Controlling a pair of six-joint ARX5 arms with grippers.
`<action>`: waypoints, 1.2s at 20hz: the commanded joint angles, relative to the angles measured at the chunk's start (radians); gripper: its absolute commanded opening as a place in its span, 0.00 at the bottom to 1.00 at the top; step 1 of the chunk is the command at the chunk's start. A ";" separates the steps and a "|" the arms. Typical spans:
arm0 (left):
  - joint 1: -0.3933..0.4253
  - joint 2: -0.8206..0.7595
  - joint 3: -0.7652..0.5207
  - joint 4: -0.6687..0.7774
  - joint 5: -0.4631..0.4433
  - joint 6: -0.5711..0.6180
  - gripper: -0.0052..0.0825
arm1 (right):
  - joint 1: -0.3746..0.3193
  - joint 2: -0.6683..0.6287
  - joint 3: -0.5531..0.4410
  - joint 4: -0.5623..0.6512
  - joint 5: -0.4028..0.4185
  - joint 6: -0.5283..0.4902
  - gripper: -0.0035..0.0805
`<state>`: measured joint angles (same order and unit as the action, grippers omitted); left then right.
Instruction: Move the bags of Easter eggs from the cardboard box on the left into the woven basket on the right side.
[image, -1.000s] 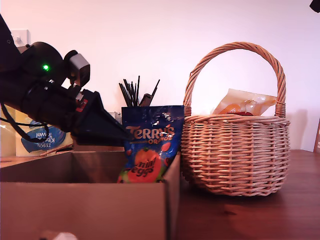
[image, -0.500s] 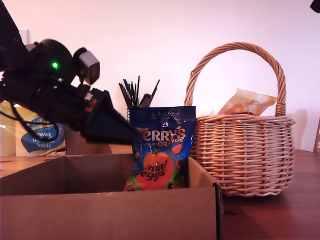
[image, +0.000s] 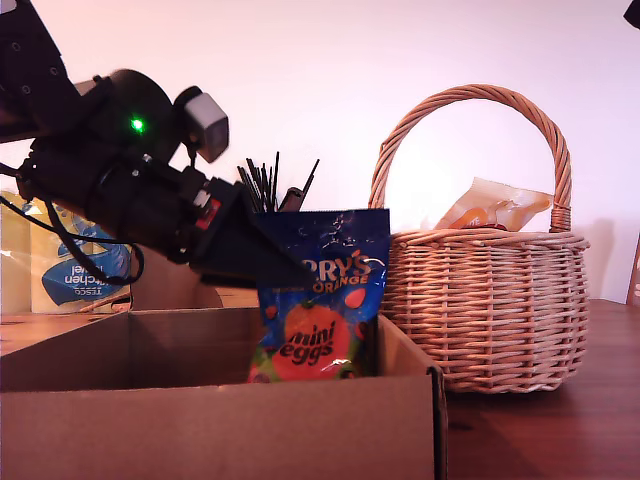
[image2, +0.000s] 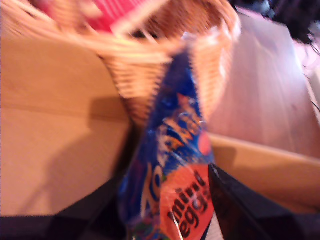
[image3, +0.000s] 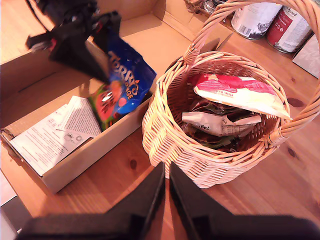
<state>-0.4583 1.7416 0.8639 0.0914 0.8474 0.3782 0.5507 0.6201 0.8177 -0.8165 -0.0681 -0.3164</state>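
From the exterior view you see the cardboard box (image: 215, 410) nearest, and above its open top my first gripper (image: 290, 272) with its fingers (image2: 235, 200) pinching the blue Terry's mini eggs bag (image: 325, 300), which hangs upright between them with its lower end inside the box, by the wall nearest the woven basket (image: 480, 310). Beyond those fingers the basket stands on the wooden counter (image: 545, 430), just beside the box, with a cream-and-red bag (image3: 240, 92) and other pouches inside. My second gripper (image3: 166, 187) hangs above the counter near the basket's outer wall, its fingers pressed together on nothing.
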 joint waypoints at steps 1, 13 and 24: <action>-0.003 -0.002 -0.004 -0.018 0.007 0.015 0.52 | -0.003 -0.001 0.002 0.003 -0.002 -0.005 0.03; -0.068 0.005 -0.004 -0.073 -0.136 0.046 0.35 | -0.003 -0.001 0.002 0.003 -0.003 -0.005 0.03; -0.090 0.031 -0.004 -0.068 -0.213 0.052 0.03 | -0.003 -0.002 0.002 0.004 -0.004 -0.005 0.03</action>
<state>-0.5491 1.7435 0.8639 0.0189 0.6323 0.4244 0.5507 0.6201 0.8177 -0.8162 -0.0685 -0.3164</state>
